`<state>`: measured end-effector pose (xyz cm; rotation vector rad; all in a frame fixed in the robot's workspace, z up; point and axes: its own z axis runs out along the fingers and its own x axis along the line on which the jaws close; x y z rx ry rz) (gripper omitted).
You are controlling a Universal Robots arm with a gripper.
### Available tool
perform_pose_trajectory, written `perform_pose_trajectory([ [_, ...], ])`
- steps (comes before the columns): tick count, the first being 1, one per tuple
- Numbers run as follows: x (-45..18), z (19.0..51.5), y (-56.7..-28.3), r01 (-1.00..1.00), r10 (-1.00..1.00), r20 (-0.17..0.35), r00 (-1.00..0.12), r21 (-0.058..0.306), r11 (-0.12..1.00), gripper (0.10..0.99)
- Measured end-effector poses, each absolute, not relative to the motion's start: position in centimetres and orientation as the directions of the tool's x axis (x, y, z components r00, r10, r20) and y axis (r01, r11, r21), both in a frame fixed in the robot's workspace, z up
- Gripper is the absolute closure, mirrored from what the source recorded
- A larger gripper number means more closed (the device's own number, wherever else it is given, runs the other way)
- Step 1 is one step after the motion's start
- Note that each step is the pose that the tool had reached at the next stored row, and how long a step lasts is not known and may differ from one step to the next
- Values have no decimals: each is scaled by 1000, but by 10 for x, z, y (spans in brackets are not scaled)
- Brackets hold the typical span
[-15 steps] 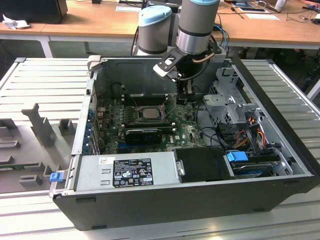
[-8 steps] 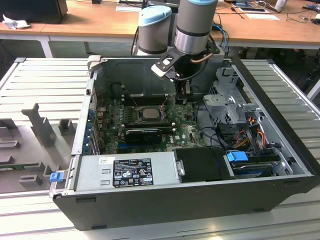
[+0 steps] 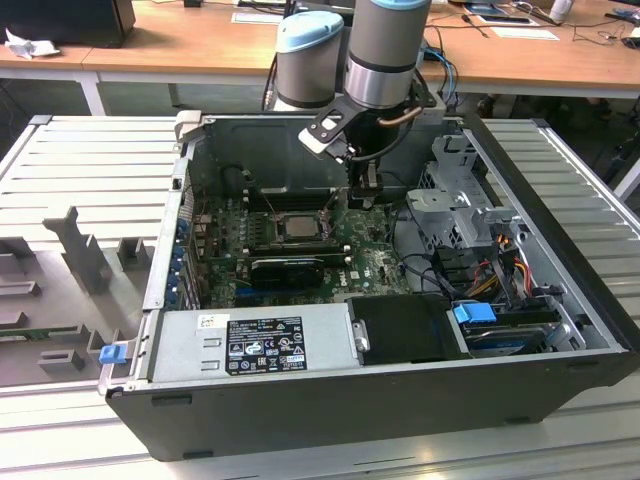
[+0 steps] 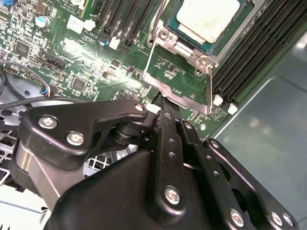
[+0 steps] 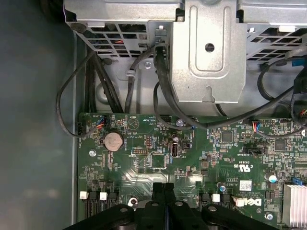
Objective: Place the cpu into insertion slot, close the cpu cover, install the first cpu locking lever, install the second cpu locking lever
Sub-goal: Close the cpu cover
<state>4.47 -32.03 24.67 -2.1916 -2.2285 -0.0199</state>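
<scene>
You are looking at a dull silver-grey cpu [image 4: 208, 17], a green circuit board [image 5: 158, 158] dotted with black chips, a black tool [image 4: 162, 103] with silver screws, a black computer case [image 3: 350, 405] with a blue clip [image 3: 113, 352], and a pale grey ribbed surface [image 3: 90, 160].

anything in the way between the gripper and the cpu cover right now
Nothing visible does. In the second wrist view the shut gripper has its tips right at the socket's metal hardware. Between them and the edge of the cpu cover, which stands open beside the seated cpu, lies nothing.
</scene>
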Motion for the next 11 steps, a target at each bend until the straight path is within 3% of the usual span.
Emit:
perform_pose_trajectory([
  [11, 40, 247, -320, 1000, 1000, 20, -17, -2, 17, 980],
])
